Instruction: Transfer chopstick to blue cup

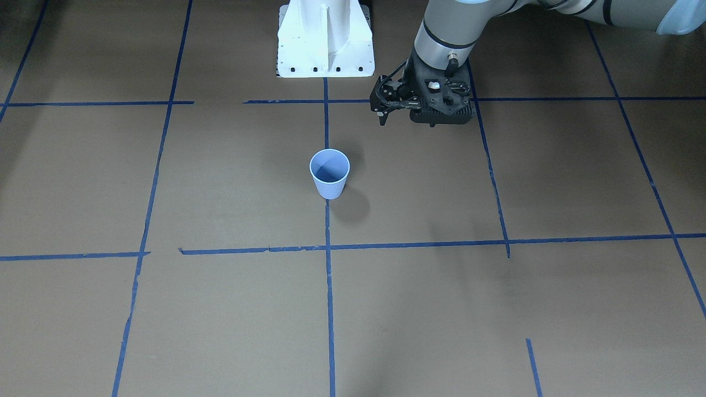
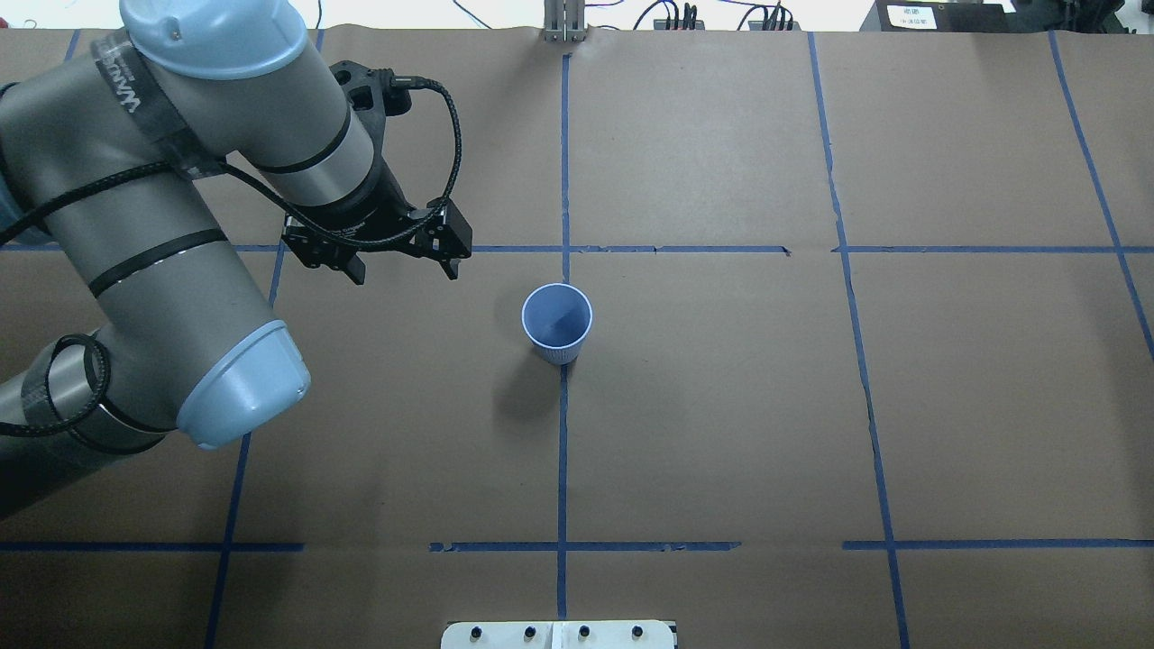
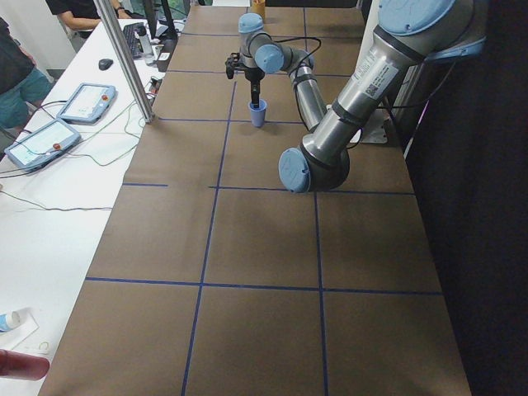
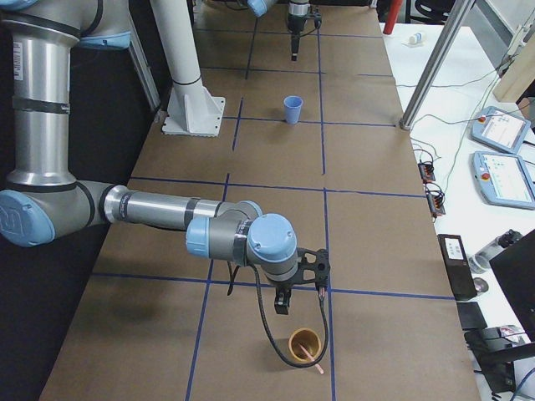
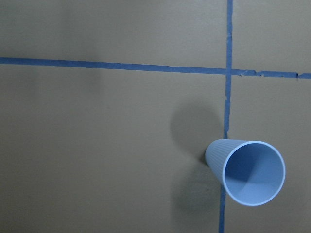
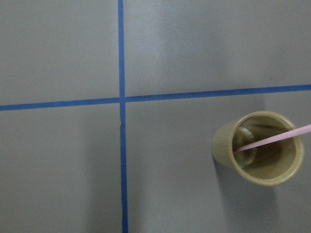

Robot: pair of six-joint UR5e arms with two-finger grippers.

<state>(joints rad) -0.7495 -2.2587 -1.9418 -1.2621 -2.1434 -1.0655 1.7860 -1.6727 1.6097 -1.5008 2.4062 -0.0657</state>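
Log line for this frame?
left hand: open, near blue cup | right hand: near tan cup | chopstick: in tan cup | blue cup: upright, empty

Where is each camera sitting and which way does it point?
Front-facing: across table, facing robot; left hand, base.
Overhead: behind robot, looking down; left arm.
Exterior left: table's left end; left arm near.
Exterior right: right end; right hand near tan cup.
Left wrist: down at blue cup; no body.
Right wrist: down at tan cup, chopstick; no body.
Shared: front-facing and overhead show blue cup.

Upright blue cup (image 1: 330, 173) on tape (image 1: 329, 286), left end effector (image 1: 407, 109) nearby, seemingly empty
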